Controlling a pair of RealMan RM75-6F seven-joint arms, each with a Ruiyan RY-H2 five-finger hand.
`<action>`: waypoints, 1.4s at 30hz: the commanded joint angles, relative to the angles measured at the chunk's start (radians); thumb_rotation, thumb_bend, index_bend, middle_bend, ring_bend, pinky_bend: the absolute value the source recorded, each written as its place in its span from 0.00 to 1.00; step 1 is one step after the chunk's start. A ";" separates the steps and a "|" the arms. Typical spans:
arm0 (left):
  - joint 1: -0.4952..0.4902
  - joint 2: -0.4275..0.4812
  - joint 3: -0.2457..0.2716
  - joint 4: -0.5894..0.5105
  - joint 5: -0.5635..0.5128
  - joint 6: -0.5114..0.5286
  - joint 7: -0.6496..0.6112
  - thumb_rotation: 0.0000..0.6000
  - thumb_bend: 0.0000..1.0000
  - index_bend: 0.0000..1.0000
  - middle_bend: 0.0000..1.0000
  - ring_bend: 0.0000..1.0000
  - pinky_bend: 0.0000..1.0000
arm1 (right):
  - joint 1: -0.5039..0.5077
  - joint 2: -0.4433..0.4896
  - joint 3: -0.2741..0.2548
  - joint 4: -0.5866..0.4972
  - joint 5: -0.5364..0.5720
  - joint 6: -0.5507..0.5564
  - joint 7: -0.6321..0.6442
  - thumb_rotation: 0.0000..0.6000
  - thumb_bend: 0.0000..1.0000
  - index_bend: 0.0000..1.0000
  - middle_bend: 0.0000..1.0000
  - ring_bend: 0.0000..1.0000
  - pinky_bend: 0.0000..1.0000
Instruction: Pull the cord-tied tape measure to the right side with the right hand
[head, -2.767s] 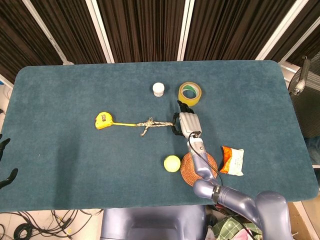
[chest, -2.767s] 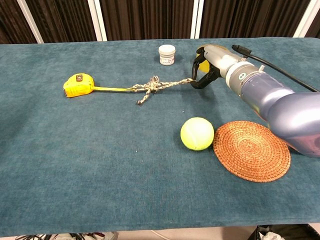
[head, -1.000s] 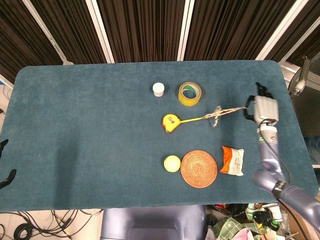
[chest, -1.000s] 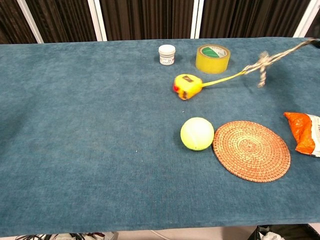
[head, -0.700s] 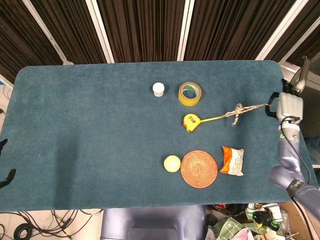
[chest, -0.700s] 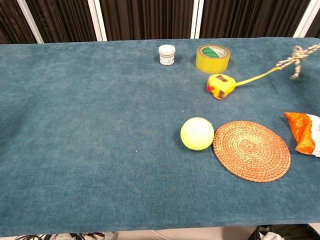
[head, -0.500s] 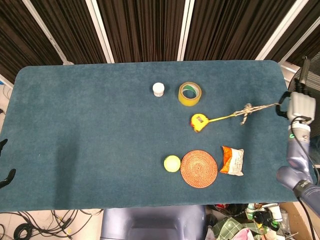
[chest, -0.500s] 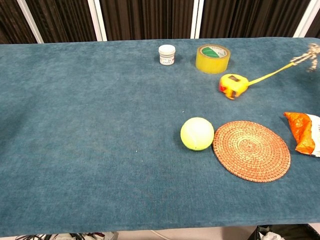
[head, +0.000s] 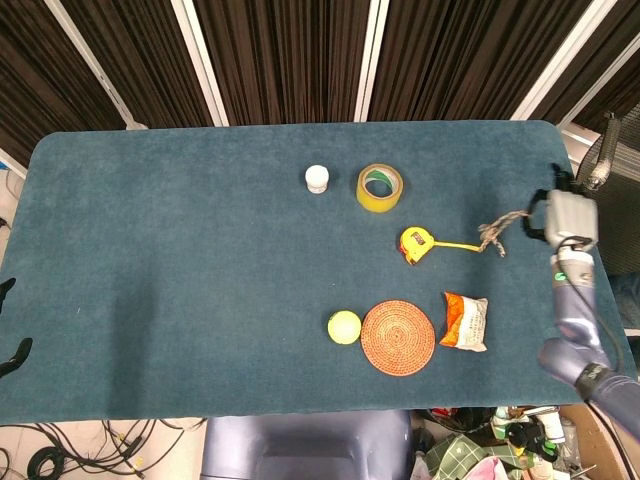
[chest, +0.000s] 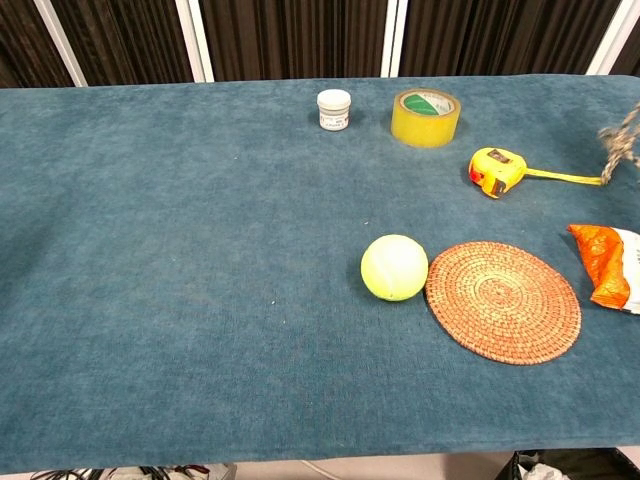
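Grasping the cord (head: 503, 228) in my right hand (head: 566, 218), fingers closed on its end near the tabletop's (head: 150, 250) right edge. I see the cord run left to a knot and the yellow blade of the tape measure (head: 416, 244), which lies on the right half, just below the tape roll (head: 380, 187). My left hand (head: 8, 330) shows only dark fingertips at the left edge; it is open and empty.

Broad open teal cloth table (head: 180, 250) at left; right half crowded by yellow tape roll (head: 380, 188), white jar (head: 317, 179), yellow-green ball (head: 344, 326), woven round mat (head: 398, 337), orange snack packet (head: 466, 320)
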 joint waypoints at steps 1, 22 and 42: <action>-0.001 -0.001 0.000 0.004 -0.002 -0.003 0.000 1.00 0.31 0.11 0.00 0.00 0.00 | 0.029 -0.032 0.001 -0.082 -0.023 0.018 -0.008 1.00 0.45 0.65 0.00 0.04 0.14; -0.007 0.004 -0.004 0.008 -0.012 -0.019 -0.015 1.00 0.31 0.11 0.00 0.00 0.00 | 0.010 0.167 -0.027 -0.718 0.172 0.102 -0.248 1.00 0.06 0.00 0.00 0.04 0.14; 0.000 -0.003 -0.001 0.004 0.003 0.002 -0.005 1.00 0.31 0.11 0.00 0.00 0.00 | -0.525 0.334 -0.422 -0.866 -0.500 0.632 -0.071 1.00 0.06 0.00 0.00 0.04 0.14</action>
